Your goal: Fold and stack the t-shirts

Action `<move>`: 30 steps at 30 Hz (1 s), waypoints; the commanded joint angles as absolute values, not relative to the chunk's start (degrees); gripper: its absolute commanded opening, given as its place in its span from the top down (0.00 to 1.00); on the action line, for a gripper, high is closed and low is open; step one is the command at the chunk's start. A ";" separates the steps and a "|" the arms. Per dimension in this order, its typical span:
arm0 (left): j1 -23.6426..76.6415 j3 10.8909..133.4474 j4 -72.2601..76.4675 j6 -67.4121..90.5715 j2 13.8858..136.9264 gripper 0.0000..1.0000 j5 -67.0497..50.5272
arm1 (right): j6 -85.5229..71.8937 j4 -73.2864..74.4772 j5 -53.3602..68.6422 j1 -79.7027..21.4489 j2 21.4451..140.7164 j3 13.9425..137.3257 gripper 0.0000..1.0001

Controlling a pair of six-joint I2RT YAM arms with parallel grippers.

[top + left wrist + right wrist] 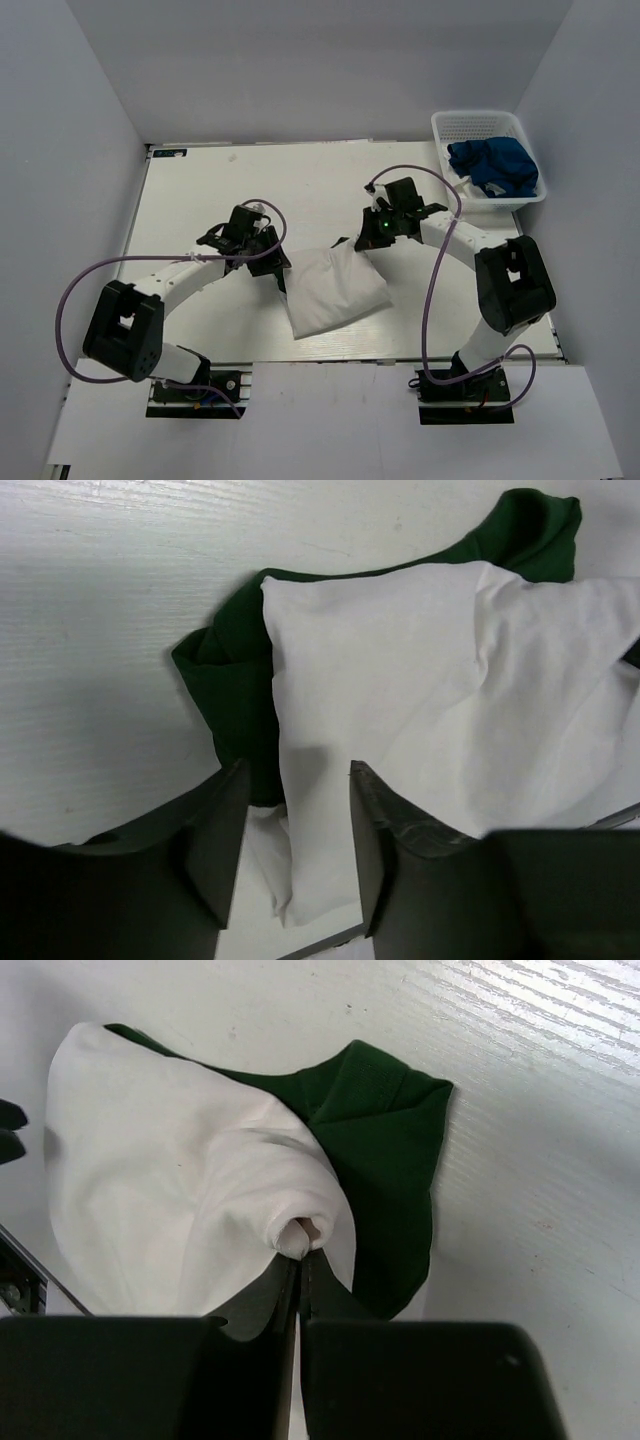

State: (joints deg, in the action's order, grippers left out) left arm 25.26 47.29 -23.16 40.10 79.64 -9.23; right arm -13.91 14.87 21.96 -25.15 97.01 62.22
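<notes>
Right wrist view: our right claw (301, 1258) clamps a thin pinch of the white cloth t-shirt with dark green sleeves (160, 1160), lying mid-frame on the white tabletop (540, 1140). The left claw (297, 775) stands wide, empty. We judge that pinch may slip under tension, collapsing the fold.

We look down on the whole tabletop (200, 200) from high at its 6 o'clock edge. Our wrist views sit close, the left facing 4 o'clock and the right 8 o'clock, and both share the white-and-green shirt (335, 290).

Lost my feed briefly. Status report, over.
Left gripper open over white shirt edge. Right gripper shut on its fold. Blue shirt in basket. No obstruction seen.
</notes>
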 commanded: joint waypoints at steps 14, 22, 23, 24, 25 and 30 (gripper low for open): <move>25.49 48.96 -14.68 38.94 87.45 0.72 -12.74 | -14.68 12.31 21.80 -25.22 91.67 60.29 1.00; 25.49 50.80 -15.82 37.71 80.88 1.00 -13.00 | -14.85 11.87 21.53 -24.96 89.92 59.59 1.00; 25.49 50.28 -15.82 37.18 80.86 1.00 -13.70 | -14.94 12.04 21.36 -25.13 89.48 59.68 1.00; 25.49 49.66 -17.21 37.18 77.55 1.00 -13.71 | -14.77 12.30 21.10 -25.05 88.25 59.68 1.00; 26.01 49.66 -17.84 37.18 75.52 1.00 -13.71 | -14.50 12.39 20.83 -25.05 87.72 59.50 1.00; 26.02 44.14 -18.98 37.18 62.77 1.00 -12.93 | -12.92 13.97 19.86 -25.05 82.55 58.19 1.00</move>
State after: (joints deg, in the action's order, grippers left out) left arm 25.82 46.54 -18.06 38.00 69.56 -13.04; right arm -14.31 13.96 20.64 -24.99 86.30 58.65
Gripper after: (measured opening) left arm 0.011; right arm 0.016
